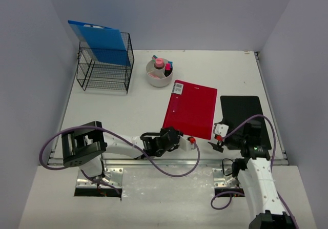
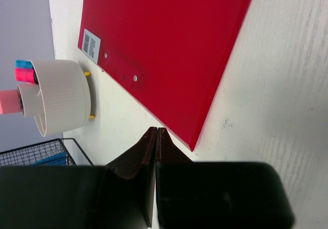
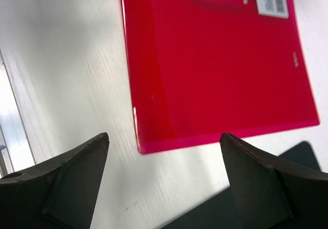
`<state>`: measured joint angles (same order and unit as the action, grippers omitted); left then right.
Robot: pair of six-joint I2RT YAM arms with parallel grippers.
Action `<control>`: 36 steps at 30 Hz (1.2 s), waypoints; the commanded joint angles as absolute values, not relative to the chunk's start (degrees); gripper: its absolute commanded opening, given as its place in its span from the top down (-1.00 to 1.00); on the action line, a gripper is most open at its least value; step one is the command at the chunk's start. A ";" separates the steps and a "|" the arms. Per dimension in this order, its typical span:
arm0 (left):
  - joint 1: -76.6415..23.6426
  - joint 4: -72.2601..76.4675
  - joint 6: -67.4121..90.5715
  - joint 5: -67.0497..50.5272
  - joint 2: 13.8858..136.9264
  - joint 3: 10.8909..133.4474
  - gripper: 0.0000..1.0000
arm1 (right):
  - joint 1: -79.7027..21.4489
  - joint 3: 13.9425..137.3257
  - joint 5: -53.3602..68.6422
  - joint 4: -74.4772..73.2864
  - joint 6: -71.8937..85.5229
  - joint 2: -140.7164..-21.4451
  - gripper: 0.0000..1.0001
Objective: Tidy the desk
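The desk [image 1: 118, 111] is an off-white tabletop between pale lavender walls. A red folder [image 1: 190, 108] lies flat near its middle, with a black pad [image 1: 241, 113] to its right. My left gripper [image 1: 190, 140] is low at the folder's near left corner [image 2: 192, 147]. It [image 2: 156, 130] is shut, its fingertips pressed together with nothing between them. My right gripper [image 1: 218, 138] hovers at the folder's near right corner, between folder and pad. Its jaws [image 3: 164, 137] stand wide open and empty above bare desk, the red folder [image 3: 215, 65] ahead and the black pad [image 3: 205, 208] to the right.
A white pen cup [image 1: 159, 73] with pink and blue markers stands behind the folder. A black wire rack [image 1: 105, 67] holding a blue folder [image 1: 100, 40] stands at the back left. A silver rail [image 1: 164, 162] runs along the desk's front edge.
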<state>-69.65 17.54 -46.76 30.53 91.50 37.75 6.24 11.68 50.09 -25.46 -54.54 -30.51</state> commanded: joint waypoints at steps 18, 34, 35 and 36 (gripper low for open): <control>-66.58 11.75 -41.72 19.79 90.32 34.69 -0.11 | 6.50 19.58 51.42 -22.45 -48.21 -39.59 -0.78; -58.19 21.46 -49.31 19.25 98.18 35.33 0.02 | 6.50 18.54 49.48 -16.96 -46.05 -43.15 -0.78; -58.29 22.37 -49.89 19.11 98.41 35.16 0.04 | 6.50 18.27 49.24 -16.52 -45.99 -43.22 -0.77; -58.39 23.28 -50.46 18.98 98.65 34.99 0.06 | 6.50 18.00 49.01 -16.08 -45.92 -43.29 -0.77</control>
